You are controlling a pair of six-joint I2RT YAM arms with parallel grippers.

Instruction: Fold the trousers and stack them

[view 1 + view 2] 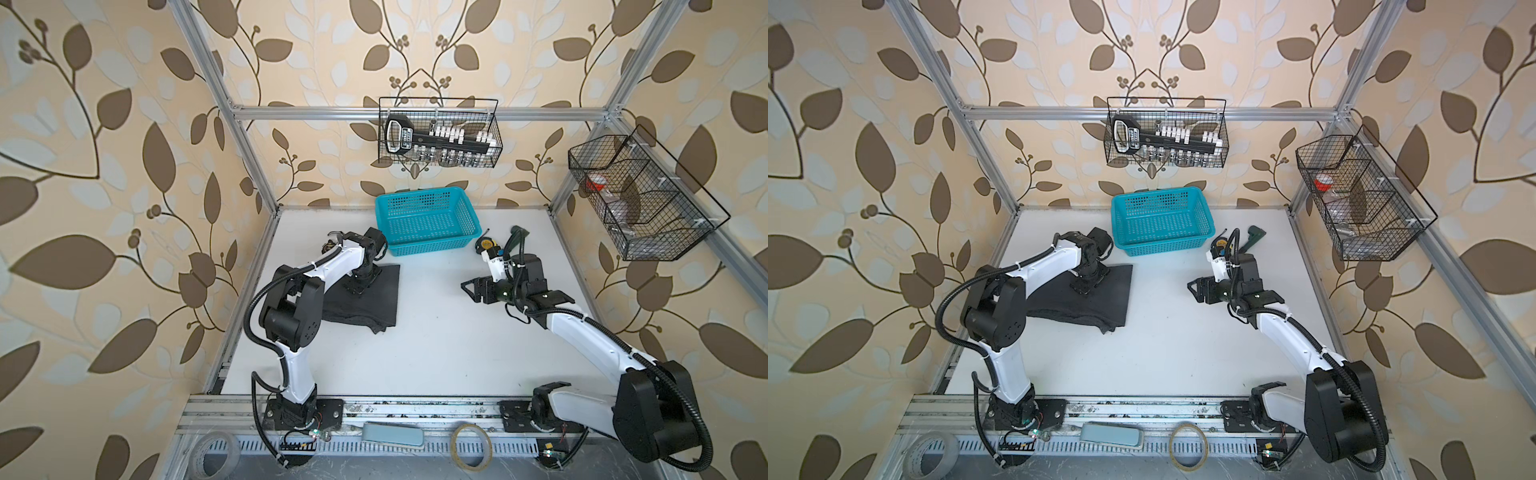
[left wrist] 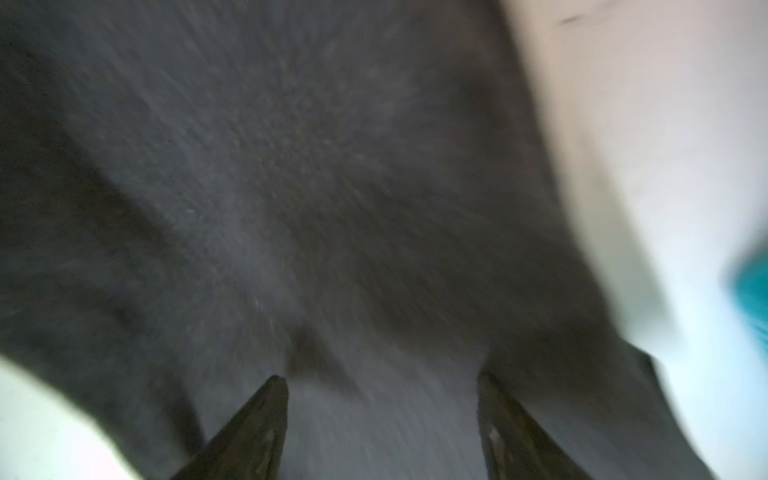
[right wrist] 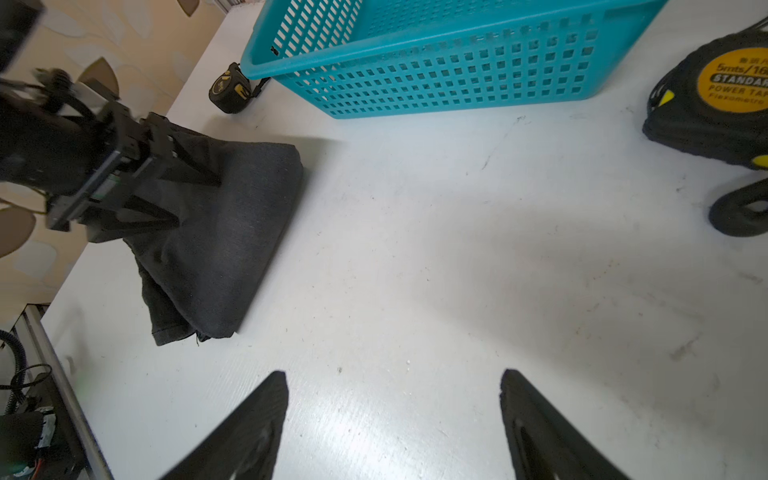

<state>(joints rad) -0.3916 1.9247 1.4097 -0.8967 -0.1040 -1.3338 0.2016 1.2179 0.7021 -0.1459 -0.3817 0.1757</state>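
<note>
Trousers point(image 1: 380, 301) are down on the left side of the desk point(image 1: 436, 353), just short of the teal basket point(image 1: 432, 245) and not touching it. And look at that: a compact dark rectangle, several layers thick, no long legs trailing anywhere. From the right wrist view, the fold edge facing the middle of the desk is clean and rounded, though at the near corner a couple of lower layers poke out ragged. So the folding reads as done, or near enough.

Left fingers point(image 1: 359, 284) point straight down onto the bundle, spread apart, nothing pinched between them. The left wrist view is blurred, but the two tips stand wide over flat cloth. Whether they touch the fabric, I can't tell. Right fingers point(image 1: 469, 291) hover over bare desk, well apart from the bundle, spread wide and empty, with a tape measure point(image 3: 723, 95) off to one side.

What's left? The stacking. The basket is empty and no other folded garment is in sight, so where this bundle belongs I can't say. My call: tidy that loose corner, perhaps, then a final placement.
</note>
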